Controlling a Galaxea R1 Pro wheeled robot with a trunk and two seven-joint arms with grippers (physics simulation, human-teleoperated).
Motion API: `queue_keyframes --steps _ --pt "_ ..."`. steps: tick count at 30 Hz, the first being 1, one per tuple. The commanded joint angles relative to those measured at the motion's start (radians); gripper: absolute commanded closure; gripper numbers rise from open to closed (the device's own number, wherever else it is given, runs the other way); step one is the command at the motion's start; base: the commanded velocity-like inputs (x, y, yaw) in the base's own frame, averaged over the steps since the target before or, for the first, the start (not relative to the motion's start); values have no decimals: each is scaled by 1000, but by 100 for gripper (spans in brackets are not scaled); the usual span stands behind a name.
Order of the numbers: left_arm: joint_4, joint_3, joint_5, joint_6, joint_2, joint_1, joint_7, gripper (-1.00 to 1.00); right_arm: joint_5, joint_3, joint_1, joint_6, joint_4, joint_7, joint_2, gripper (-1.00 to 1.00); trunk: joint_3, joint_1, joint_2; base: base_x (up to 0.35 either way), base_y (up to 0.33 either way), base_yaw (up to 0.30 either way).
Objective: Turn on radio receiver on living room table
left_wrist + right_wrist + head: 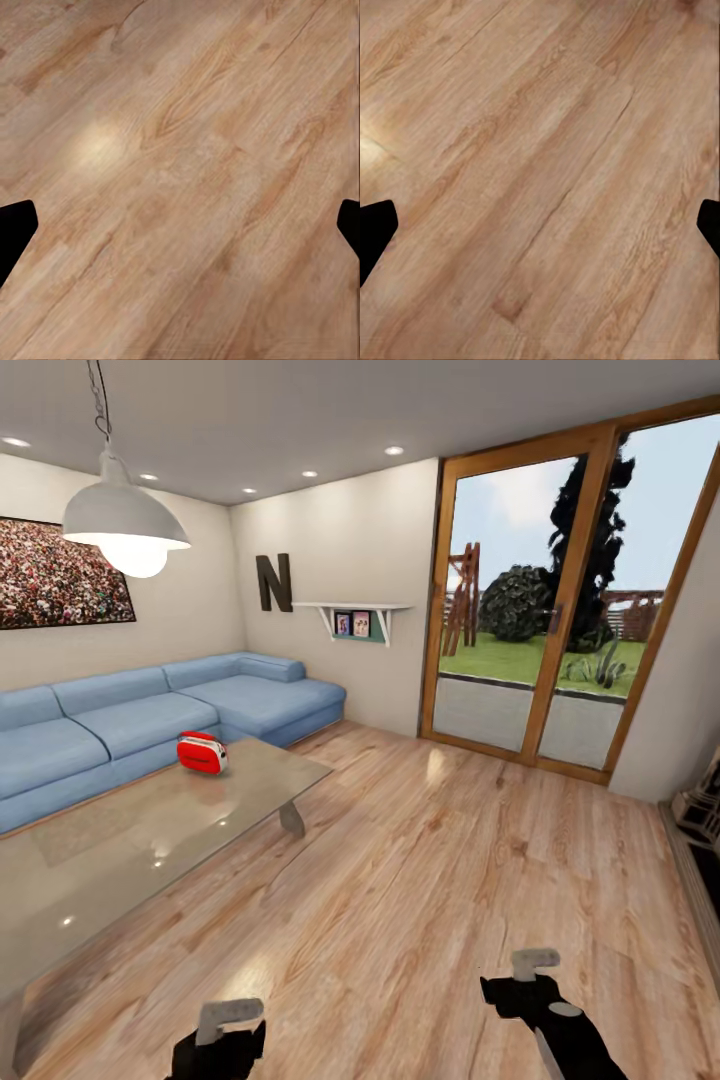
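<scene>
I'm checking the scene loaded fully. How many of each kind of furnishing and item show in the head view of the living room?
Sofa: 1
Table: 1
Radio receiver: 1
Pendant lamp: 1
Wall shelf: 1
Wall picture: 1
Letter N: 1
Total: 7

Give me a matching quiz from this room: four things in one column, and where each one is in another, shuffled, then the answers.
1. radio
2. sofa
3. lamp
4. letter N

A. hangs from the ceiling
B. on the table
C. on the wall beside the shelf
D. against the wall behind the table

Pairs: 1-B, 2-D, 3-A, 4-C
</scene>
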Motion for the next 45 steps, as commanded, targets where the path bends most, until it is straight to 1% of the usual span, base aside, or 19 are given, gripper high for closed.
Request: queue_keyframes --steps 1,3,4,5,7,10,12,15,23,25,27,29,30,31,32,33,34,36,45 --pt "-18 0 -1 21 0 -21 1 -100 0 0 -14 4 -19 -1 -1 -100 0 0 0 204 -129 0" --pt "-36 0 -3 66 0 -85 2 -100 0 -1 -30 11 -101 -3 -2 -100 0 0 0 258 -156 0" --pt "-38 0 -3 74 0 -98 3 -100 0 -1 -32 14 -119 -3 -2 -100 0 0 0 272 -163 0" --pt "-40 0 -4 96 0 -135 11 -100 0 -1 -35 18 -172 -5 -3 -100 0 0 0 284 -170 0" --pt "-40 0 -5 111 -1 -180 32 -100 0 -1 -36 23 -225 -5 -3 -100 0 0 0 290 -182 0" --pt "-42 0 -4 120 -4 -248 89 -100 1 -1 -37 23 -257 -3 -3 -100 0 0 0 289 -207 0" --pt "-39 0 -4 120 -3 -265 115 -100 1 0 -38 21 -261 -3 -3 -100 0 0 0 231 -190 0" --pt "-28 -1 -2 119 -8 -270 123 -100 3 2 -38 16 -260 -4 -2 -100 0 0 0 66 -55 0" --pt "-22 2 -4 119 -3 -271 123 -100 6 9 -38 13 -259 -10 1 -100 0 0 0 6 -5 104" --pt "11 13 -2 121 -1 -270 123 -100 7 9 -38 12 -259 -10 1 -100 0 0 0 0 0 273" --pt "86 41 2 123 -3 -262 123 -100 3 10 -38 13 -259 -8 1 -100 0 0 0 0 0 291" --pt "202 68 10 115 -5 -258 119 -100 0 10 -38 14 -258 -8 2 -100 0 0 0 0 0 297" --pt "251 81 23 108 -7 -257 118 -100 -1 11 -38 14 -258 -8 2 -100 0 0 0 0 0 299" --pt "317 99 61 70 -8 -256 121 -100 -2 11 -38 16 -257 -9 2 -100 0 0 0 0 0 299" --pt "335 105 77 39 -5 -256 121 -100 -3 10 -38 16 -255 -10 2 -100 0 0 0 0 0 300" --pt "351 108 87 9 -3 -256 121 -100 -3 10 -38 16 -254 -11 2 -100 0 0 0 0 0 300" --pt "395 112 97 -52 0 -256 123 -100 -4 10 -38 15 -251 -11 3 -100 0 0 0 0 0 300" --pt "427 114 103 -104 -1 -256 123 -100 -3 12 -38 14 -250 -10 4 -100 0 0 0 0 -130 300" --pt "443 115 103 -122 2 -256 124 -100 -1 16 -38 13 -250 -5 5 -100 0 0 0 141 -258 300"
